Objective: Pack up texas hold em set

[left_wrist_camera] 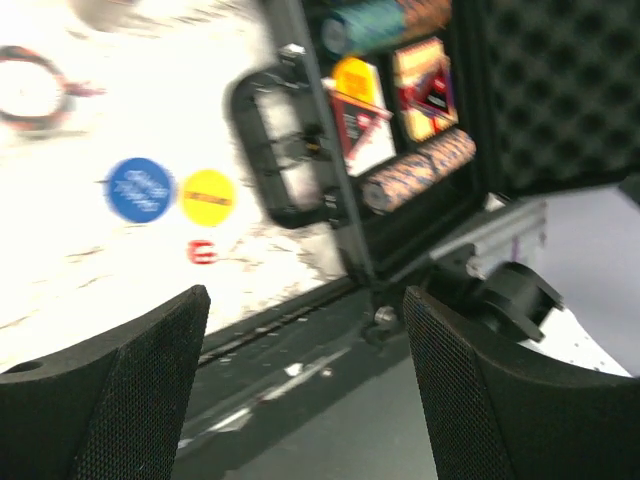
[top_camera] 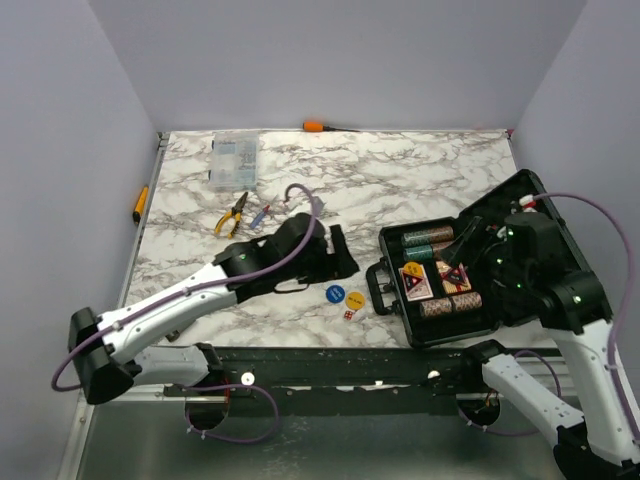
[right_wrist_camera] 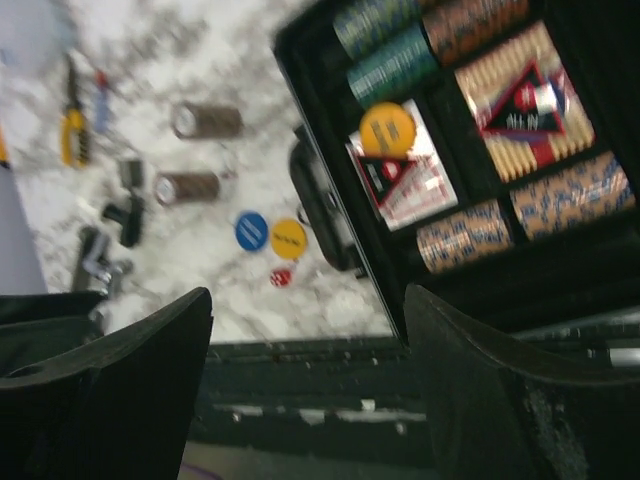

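Robot lab cell: marble-print table (top_camera: 400,180) (plain grey walls (top_camera: 330,60) around it)

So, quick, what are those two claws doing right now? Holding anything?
The left gripper: open, nothing between its fingers.
The right gripper: open, nothing between its fingers.
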You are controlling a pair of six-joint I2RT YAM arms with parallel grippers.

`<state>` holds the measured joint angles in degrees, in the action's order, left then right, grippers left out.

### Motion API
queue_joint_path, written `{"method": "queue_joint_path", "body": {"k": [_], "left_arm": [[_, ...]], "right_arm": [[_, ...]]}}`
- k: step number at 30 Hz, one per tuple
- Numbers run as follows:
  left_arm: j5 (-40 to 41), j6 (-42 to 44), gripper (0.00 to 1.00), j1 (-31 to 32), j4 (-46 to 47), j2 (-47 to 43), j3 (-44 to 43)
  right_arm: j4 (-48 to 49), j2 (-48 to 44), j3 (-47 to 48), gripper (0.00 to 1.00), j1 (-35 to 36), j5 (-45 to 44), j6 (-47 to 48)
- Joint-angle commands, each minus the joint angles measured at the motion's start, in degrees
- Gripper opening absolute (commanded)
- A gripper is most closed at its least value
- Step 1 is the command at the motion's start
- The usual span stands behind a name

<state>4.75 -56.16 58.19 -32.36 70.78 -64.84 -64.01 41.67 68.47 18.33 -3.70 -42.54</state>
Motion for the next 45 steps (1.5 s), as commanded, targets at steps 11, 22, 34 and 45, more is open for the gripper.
{"method": "queue_joint_path", "body": {"k": [11,22,34,45], "left_arm": [[14.18,10.10,0.77,-9.45,-16.36,-25.50,12.81],[16.62,8.53,0.77,-9.94,-23.71,-36.85,16.48],[21.12,10.99,0.77,-10.03,-27.26,-45.82,19.58],[24.58,11.28,0.74,-10.01,-27.16,-48.49,20.27]], "right_arm": [[-1.21,0.61,-23.51,0.29,0.22,14.12,-4.48],[11.91,4.93,-32.76,0.21,0.21,13.54,-6.97],[19.84,12.64,-37.76,0.12,0.21,9.20,-6.09],[12.08,12.96,-34.30,0.12,0.21,-2.44,-10.10]]}}
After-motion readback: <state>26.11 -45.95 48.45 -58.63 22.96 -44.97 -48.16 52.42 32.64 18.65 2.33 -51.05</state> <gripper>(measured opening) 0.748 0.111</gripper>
